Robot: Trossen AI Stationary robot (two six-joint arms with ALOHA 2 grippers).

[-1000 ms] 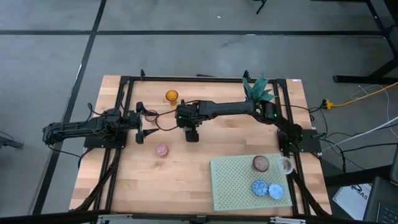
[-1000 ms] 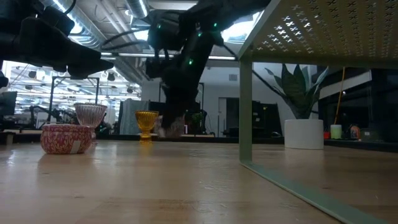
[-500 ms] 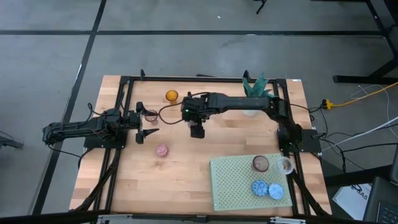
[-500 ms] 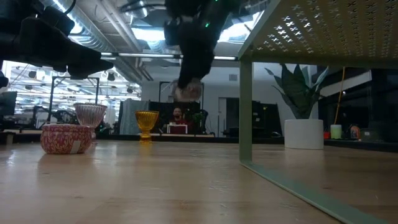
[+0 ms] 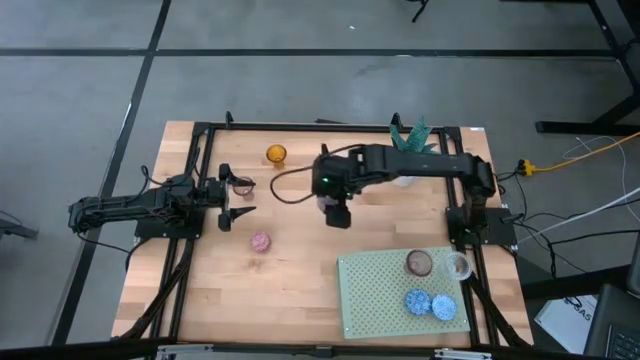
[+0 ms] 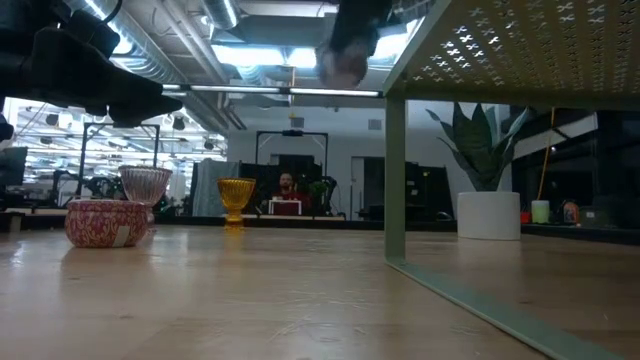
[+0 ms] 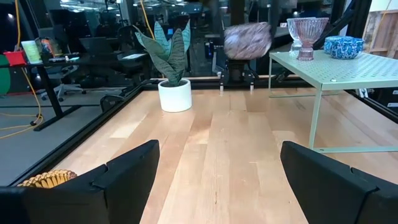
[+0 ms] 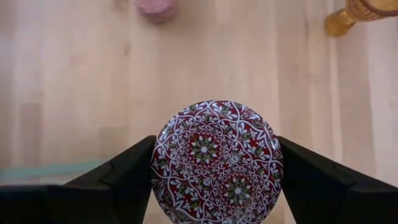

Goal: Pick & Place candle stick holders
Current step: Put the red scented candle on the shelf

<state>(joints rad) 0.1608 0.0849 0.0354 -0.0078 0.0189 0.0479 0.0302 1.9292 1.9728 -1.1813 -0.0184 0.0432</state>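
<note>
Transport was the step in hand: the right tool (image 8: 214,186) clasped a red patterned holder (image 8: 216,163) above the bench (image 5: 300,290), next needing carriage to the mat (image 5: 375,295); the left tool (image 5: 236,199) waited, released.

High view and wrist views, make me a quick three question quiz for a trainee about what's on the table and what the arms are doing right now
1. True or false: the right gripper is shut on a red patterned round holder.
2. How many holders sit on the pale green perforated mat? A) two B) four C) six
3. Fill in: the left gripper waits open near the table's ____ edge.

Key
1. True; it is carried above the wood, between the amber holder and the mat.
2. B: a brown one, a clear one and two blue ones.
3. Left; it holds nothing.
</note>
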